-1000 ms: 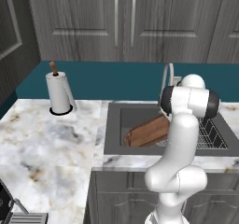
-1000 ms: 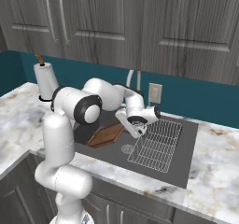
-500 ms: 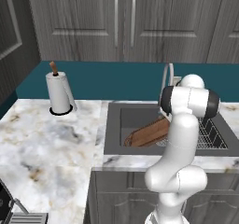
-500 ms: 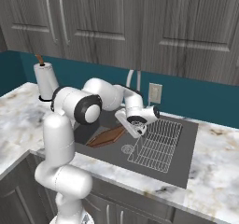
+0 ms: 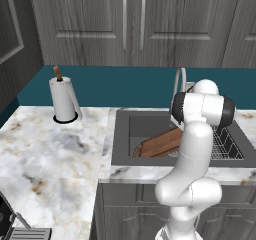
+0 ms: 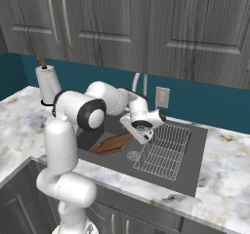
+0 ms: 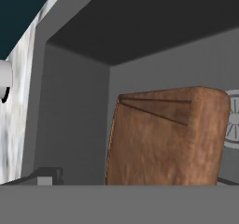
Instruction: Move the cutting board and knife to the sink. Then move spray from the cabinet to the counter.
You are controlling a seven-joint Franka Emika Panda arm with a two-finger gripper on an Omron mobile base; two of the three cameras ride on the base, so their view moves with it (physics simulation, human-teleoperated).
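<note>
The reddish-brown cutting board (image 5: 157,144) (image 6: 113,144) (image 7: 168,139) rests slanted in the dark grey sink (image 5: 122,129) (image 6: 195,145), its left end against the basin's left side. My gripper (image 6: 148,136) hangs just above the board's right end, beside the wire rack (image 6: 163,150). It is open, and nothing lies between the fingers. In the left base view my own arm covers the hand. The knife and the spray are out of view. The marble counter (image 5: 50,149) (image 6: 224,179) runs on both sides of the sink.
A paper towel roll (image 5: 63,100) (image 6: 48,84) stands on the counter left of the sink. The faucet (image 5: 177,81) (image 6: 139,82) rises behind the basin, a wall outlet (image 6: 162,97) beside it. A round drain (image 6: 133,155) (image 7: 233,120) lies near the board. Closed upper cabinet doors (image 5: 132,24) hang above.
The gripper has opened and let go of the cutting board, which has settled slightly lower in the sink. The arm has hardly moved.
</note>
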